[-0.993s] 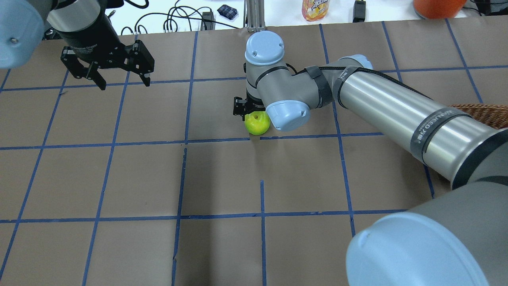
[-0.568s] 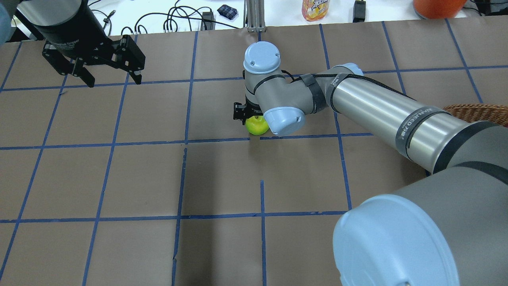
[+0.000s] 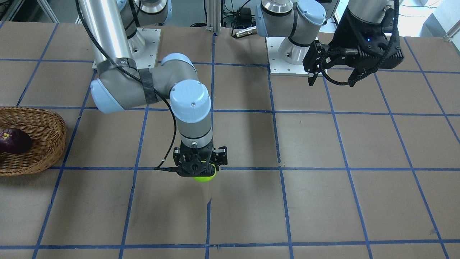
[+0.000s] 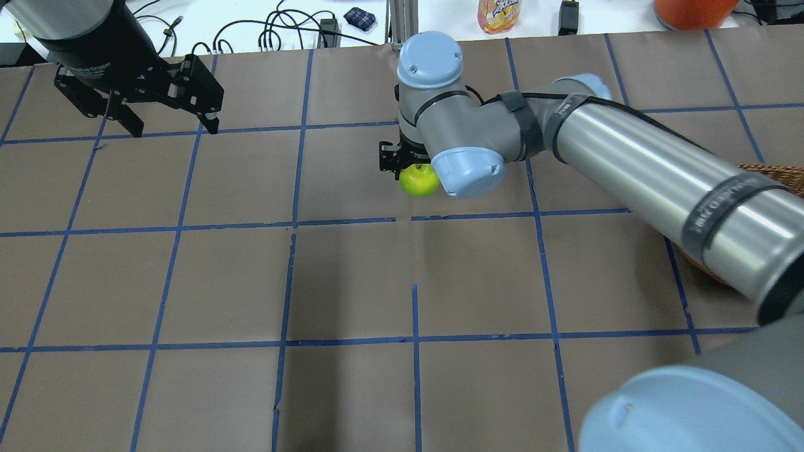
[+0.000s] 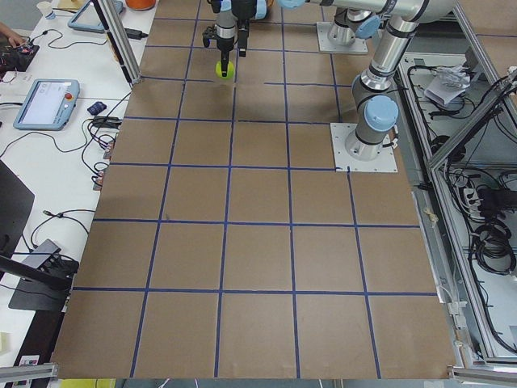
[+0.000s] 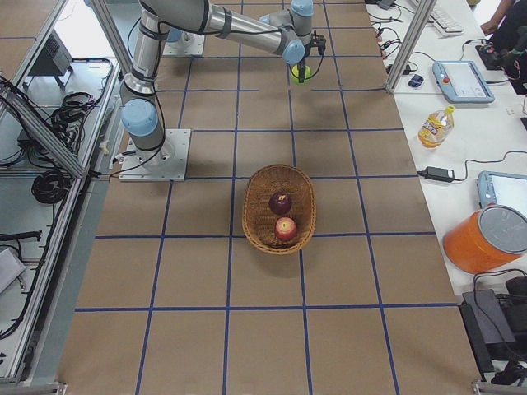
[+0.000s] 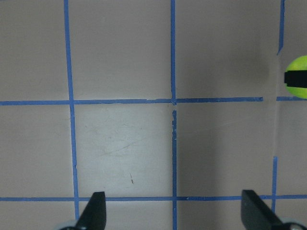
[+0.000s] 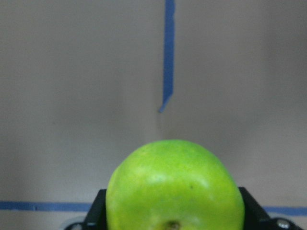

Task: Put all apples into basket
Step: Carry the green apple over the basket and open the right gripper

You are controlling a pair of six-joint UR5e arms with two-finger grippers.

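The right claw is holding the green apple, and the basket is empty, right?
Not quite. The right claw does hold the green apple, but the basket is not empty. The exterior right view shows a dark purple apple and a red apple already lying in it.

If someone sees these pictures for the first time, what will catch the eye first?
The lime green apple stands out, clamped in the right pincer near the middle of the brown table. Next comes the wicker basket toward the robot's right, holding the maroon apple and the red apple. The left pincer hangs open and empty on the other side.
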